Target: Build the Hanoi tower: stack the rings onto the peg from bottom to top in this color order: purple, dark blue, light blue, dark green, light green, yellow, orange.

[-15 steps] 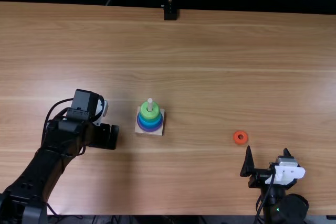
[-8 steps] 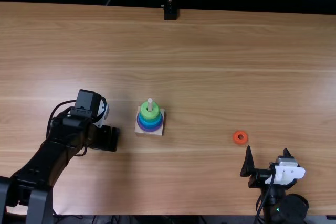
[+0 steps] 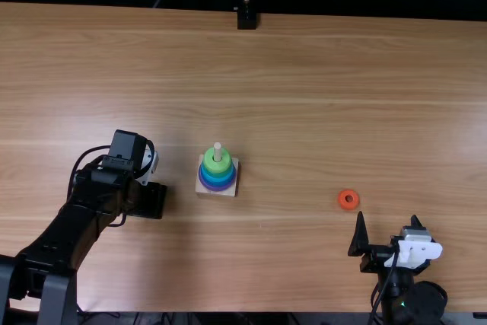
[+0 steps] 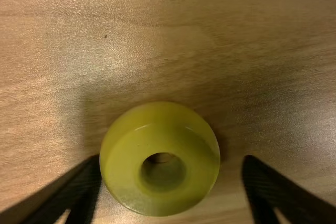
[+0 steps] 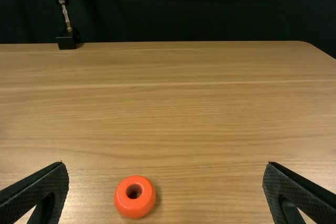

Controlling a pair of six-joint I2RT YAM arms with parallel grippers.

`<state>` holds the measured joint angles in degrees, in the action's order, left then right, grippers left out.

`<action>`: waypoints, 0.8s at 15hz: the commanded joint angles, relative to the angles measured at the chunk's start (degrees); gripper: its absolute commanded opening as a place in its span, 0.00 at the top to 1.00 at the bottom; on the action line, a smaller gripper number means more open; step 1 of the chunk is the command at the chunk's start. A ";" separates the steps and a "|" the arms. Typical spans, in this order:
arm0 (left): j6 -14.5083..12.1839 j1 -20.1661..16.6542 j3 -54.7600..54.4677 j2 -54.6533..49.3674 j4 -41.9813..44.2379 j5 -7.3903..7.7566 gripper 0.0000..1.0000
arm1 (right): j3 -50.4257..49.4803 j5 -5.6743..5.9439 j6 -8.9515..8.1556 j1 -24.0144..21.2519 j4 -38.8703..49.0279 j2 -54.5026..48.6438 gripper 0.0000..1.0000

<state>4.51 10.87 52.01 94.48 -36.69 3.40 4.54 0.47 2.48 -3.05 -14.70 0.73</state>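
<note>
Trouble spot, top view's left
Left pincer (image 4: 172, 163) half open astride glossy yellow ring (image 4: 163, 136); off-centre squeeze might shove it imo. Right pincer (image 5: 166, 166) wide.

wide gap between tower (image 3: 218, 167) and orange ring (image 3: 342, 199), narrower gap between tower and left claw (image 3: 153, 200)

Grn.-topped stack (image 3: 218, 176) on peg (image 3: 218, 150), yel. ring (image 4: 163, 201) flat, or. ring (image 3: 343, 203) on tbl. (image 3: 304, 74)

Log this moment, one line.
left gripper: fingers open, yellow ring between | light green ring: topmost on peg | orange ring: on table
</note>
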 commanded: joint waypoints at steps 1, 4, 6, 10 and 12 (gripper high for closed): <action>-0.29 -0.15 -0.33 0.71 0.09 0.82 1.00 | -3.92 0.37 -0.16 -0.47 -4.14 -0.73 0.00; -0.72 -0.59 0.11 0.53 -0.33 0.61 1.00 | -3.92 0.37 -0.16 -0.47 -4.14 -0.73 0.00; -0.82 -0.94 3.98 0.09 -0.97 0.61 1.00 | -3.83 0.37 -0.16 -0.47 -4.14 -0.73 0.00; -0.82 -0.94 14.52 -0.08 -13.09 -0.23 1.00 | -3.92 0.37 -0.16 -0.47 -4.14 -0.73 0.00; -0.93 -0.85 21.82 0.18 -22.06 -0.34 1.00 | -3.92 0.37 -0.16 -0.47 -4.14 -0.73 0.00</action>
<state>4.34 10.76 71.53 94.48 -59.37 3.25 4.54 0.47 2.50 -3.05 -14.70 0.73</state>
